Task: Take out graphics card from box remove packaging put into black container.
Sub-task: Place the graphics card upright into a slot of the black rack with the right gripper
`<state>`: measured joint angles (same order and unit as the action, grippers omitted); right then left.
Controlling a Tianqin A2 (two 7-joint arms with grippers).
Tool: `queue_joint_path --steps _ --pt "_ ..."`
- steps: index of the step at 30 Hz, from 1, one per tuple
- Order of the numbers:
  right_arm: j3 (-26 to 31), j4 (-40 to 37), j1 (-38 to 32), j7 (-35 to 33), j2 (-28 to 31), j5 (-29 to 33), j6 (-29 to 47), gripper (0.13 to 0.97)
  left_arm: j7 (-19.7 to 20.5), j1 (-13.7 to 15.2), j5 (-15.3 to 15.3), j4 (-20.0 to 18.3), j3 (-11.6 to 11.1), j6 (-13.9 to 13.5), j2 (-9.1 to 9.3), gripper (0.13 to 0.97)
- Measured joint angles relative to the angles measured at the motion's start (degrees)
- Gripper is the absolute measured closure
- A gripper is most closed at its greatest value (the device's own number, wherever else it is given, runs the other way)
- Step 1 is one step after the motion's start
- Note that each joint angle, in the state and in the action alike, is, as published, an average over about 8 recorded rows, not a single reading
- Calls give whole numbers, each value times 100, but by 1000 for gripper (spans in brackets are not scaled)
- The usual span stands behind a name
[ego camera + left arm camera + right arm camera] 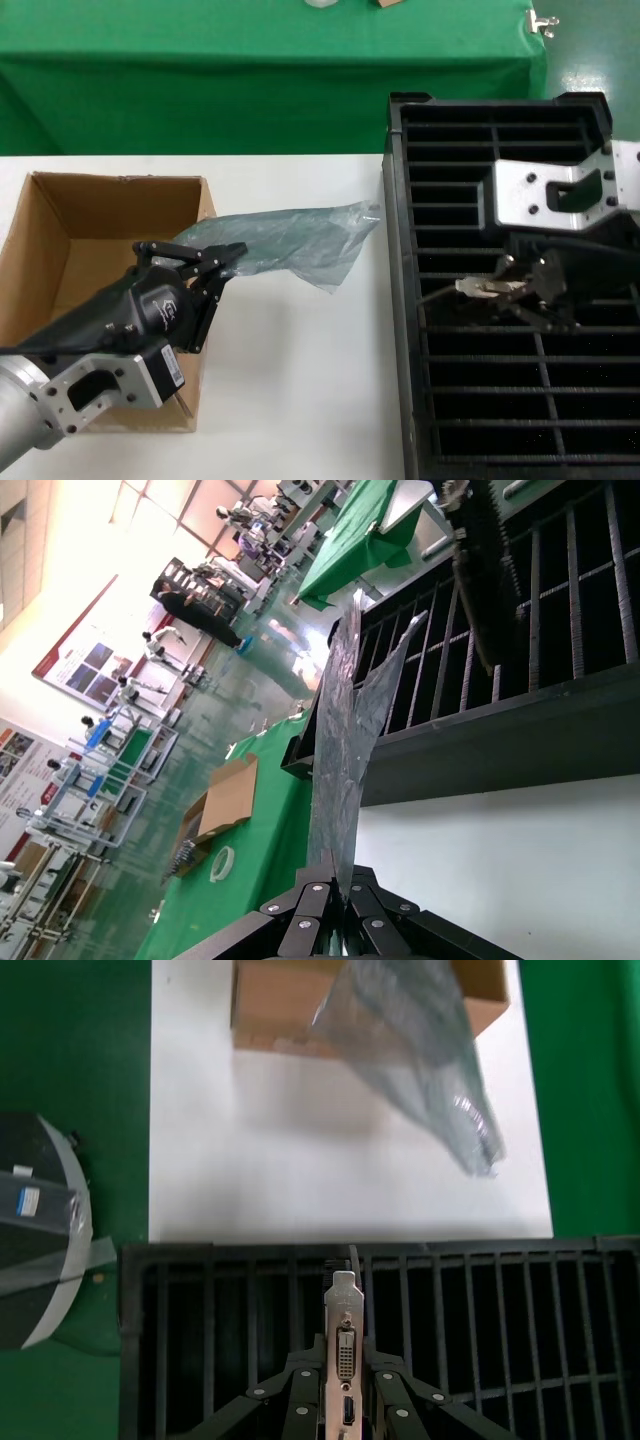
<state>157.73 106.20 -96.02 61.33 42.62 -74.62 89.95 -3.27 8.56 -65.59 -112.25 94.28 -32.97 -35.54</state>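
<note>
One graphics card (343, 1350) sits clamped in my right gripper (340, 1400), bracket end up, over the slots of the black container (398, 300) on the right. Left of it, my left gripper (222, 262) pinches the packaging (290, 238), which stretches across the white table (300, 380) from the box (40, 225). Green cloth (250, 60) covers the far table.

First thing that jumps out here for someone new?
The right gripper holds the graphics card by its bracket end over the slotted black crate. The left gripper pinches the empty plastic bag, which trails from the cardboard box across the white table.
</note>
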Motion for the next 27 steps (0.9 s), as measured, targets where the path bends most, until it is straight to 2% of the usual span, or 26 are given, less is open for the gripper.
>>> queue_joint_path --steps 14,27 --pt "1 -283 251 -774 132 36 0 905 0 0 0 0 0 0 0 958" --pt "1 166 369 -837 506 -265 0 905 0 0 0 0 0 0 0 958"
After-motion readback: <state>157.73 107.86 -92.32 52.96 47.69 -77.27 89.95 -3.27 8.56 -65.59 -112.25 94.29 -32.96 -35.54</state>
